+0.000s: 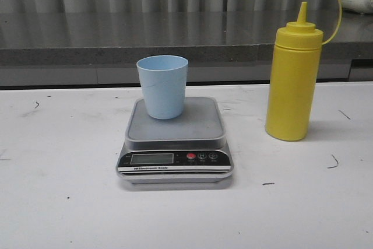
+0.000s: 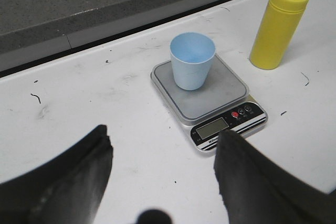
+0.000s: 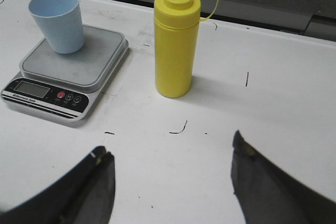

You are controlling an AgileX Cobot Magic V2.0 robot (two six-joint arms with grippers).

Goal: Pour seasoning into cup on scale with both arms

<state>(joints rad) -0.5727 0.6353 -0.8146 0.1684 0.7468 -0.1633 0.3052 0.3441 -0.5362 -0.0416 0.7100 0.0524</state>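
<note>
- The bench (image 1: 58,202) is white and carries all the things; it looks smooth, so a side push from an arm can make the scale or the bottle slide.
- The left pincer (image 2: 163,153) is spread wide and holds nothing, and it hangs over the bench well apart from the scale. If it comes in too low to steady the cup, one finger can hit the edge of the scale.
- The right pincer (image 3: 170,166) is also spread and empty, with the seasoning in front of it. A grip too high or off the middle can tip this tall bottle, I think.
- The seasoning (image 1: 293,80) stands upright on the bench, to the right of the scale and not touching it. Its cap hangs off on the tether, so the nozzle is open; a hard squeeze while lifting can spill early.
- The scale (image 1: 175,141) lies in the middle; its display looks blank, so I cannot tell if it is on.
- The cup (image 1: 162,86) stands upright toward the back of the platform. It is light and empty, so a knock from the nozzle can push it over.
</note>
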